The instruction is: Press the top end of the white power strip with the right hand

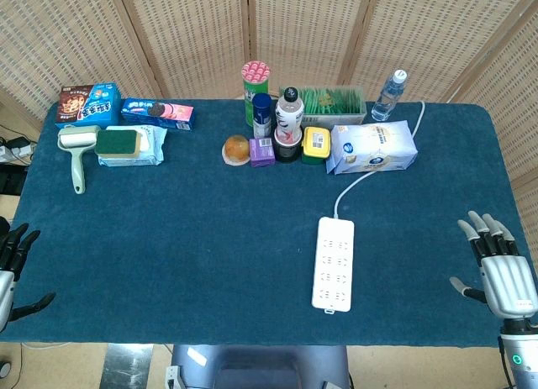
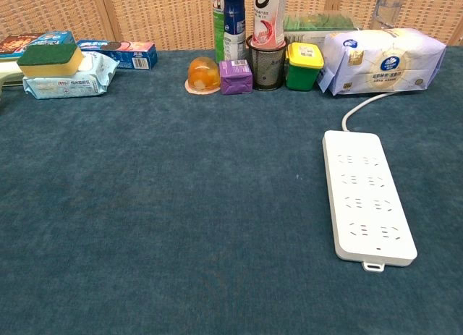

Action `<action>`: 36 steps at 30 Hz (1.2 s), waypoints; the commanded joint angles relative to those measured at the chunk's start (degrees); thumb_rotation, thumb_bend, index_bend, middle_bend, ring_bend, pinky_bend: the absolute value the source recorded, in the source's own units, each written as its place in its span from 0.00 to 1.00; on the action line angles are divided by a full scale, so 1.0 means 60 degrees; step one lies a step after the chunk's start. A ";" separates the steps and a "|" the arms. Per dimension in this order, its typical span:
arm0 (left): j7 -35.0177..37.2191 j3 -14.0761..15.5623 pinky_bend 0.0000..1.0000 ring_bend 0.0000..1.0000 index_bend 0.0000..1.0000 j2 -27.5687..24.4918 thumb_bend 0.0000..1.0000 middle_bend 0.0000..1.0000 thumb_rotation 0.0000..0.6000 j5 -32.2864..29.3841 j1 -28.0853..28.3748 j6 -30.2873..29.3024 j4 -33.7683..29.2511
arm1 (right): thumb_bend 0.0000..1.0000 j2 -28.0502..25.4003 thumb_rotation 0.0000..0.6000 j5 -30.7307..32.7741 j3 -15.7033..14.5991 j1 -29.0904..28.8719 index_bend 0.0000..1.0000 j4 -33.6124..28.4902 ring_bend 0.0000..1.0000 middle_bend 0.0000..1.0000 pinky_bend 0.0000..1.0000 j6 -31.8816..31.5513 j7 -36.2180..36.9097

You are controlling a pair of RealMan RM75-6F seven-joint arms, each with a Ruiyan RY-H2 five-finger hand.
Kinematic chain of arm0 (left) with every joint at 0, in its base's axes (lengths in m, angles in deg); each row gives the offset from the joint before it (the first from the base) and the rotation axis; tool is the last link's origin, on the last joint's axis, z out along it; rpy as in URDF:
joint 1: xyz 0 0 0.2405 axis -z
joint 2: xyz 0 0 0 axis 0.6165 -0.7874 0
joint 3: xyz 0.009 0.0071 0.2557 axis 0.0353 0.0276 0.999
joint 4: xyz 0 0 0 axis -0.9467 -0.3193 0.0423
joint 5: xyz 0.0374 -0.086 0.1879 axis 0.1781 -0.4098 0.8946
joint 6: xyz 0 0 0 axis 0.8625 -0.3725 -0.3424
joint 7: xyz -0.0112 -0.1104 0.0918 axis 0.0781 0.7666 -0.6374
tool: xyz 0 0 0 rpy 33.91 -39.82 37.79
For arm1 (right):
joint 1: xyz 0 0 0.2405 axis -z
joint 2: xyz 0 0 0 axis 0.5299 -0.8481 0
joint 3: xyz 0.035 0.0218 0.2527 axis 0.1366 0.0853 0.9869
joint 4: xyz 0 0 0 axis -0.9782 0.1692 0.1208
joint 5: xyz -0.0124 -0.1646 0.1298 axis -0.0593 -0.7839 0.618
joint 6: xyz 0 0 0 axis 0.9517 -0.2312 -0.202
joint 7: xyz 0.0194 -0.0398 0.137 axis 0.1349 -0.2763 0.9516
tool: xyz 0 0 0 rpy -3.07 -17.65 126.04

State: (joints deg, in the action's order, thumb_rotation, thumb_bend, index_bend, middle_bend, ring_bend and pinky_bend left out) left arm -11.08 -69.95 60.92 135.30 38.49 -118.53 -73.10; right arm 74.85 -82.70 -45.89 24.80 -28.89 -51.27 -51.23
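Note:
The white power strip (image 1: 334,263) lies flat on the blue tablecloth, right of centre, its long side running front to back. Its cable leaves the far end and runs back toward the tissue pack. The chest view shows the power strip (image 2: 367,195) at the right with several rows of sockets. My right hand (image 1: 498,267) hovers at the table's right front edge, fingers spread and empty, well to the right of the strip. My left hand (image 1: 12,267) sits at the left front edge, fingers apart, holding nothing. Neither hand appears in the chest view.
Along the back stand a tissue pack (image 1: 372,147), water bottle (image 1: 388,95), yellow-lidded green box (image 1: 315,144), mesh cup with a bottle (image 1: 288,128), purple box (image 1: 261,152), orange jelly cup (image 1: 236,149), tall can (image 1: 255,86), lint roller (image 1: 77,149), sponge on wipes (image 1: 123,143) and snack boxes (image 1: 87,104).

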 commanded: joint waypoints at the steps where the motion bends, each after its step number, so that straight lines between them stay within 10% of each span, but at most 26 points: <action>1: 0.0018 0.0011 0.06 0.00 0.00 -0.0002 0.06 0.00 1.00 -0.0013 -0.0003 0.0015 0.0002 | 0.00 0.0011 1.00 0.0024 0.0029 0.0001 0.07 0.0010 0.00 0.02 0.08 0.0034 0.0000; 10: 0.0132 -0.0012 0.06 0.00 0.00 -0.0032 0.06 0.00 1.00 -0.0083 -0.0049 -0.0051 0.0078 | 0.00 -0.0047 1.00 0.0110 0.0355 -0.0312 0.07 -0.0150 0.02 0.04 0.08 0.0345 0.0040; 15: 0.0135 -0.0039 0.06 0.00 0.00 -0.0036 0.06 0.00 1.00 -0.0113 -0.0028 -0.0031 0.0067 | 0.14 -0.0052 1.00 0.0366 0.0721 -0.0689 0.10 -0.0400 0.21 0.25 0.13 0.0719 -0.0136; 20: 0.0094 -0.0032 0.06 0.00 0.00 0.0028 0.06 0.00 1.00 -0.0137 -0.0016 0.0019 0.0070 | 0.29 0.0267 1.00 0.0442 0.1253 -0.1413 0.08 -0.0586 0.78 0.73 0.74 0.1132 -0.1057; 23: 0.0126 -0.0014 0.06 0.00 0.00 0.0087 0.06 0.00 1.00 -0.0126 0.0001 0.0069 0.0074 | 0.43 0.0634 1.00 0.0375 0.1424 -0.2002 0.07 -0.0530 0.95 0.87 0.97 0.1669 -0.1492; 29: 0.0087 -0.0030 0.06 0.00 0.00 0.0070 0.06 0.00 1.00 -0.0152 0.0000 0.0058 0.0113 | 0.86 0.1150 1.00 0.0527 0.1434 -0.2778 0.16 -0.0480 1.00 0.94 1.00 0.2738 -0.1926; 36: 0.0254 -0.0088 0.06 0.00 0.00 -0.0005 0.06 0.00 1.00 -0.0324 0.0080 0.0233 0.0231 | 0.92 0.1465 1.00 0.1396 0.1275 -0.3648 0.25 -0.1095 1.00 0.95 1.00 0.4524 -0.3297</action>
State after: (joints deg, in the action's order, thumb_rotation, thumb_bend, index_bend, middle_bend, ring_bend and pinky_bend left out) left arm -9.60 -70.44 60.93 133.40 38.92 -117.18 -71.76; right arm 82.67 -77.43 -37.84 5.20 -33.52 -28.24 -66.97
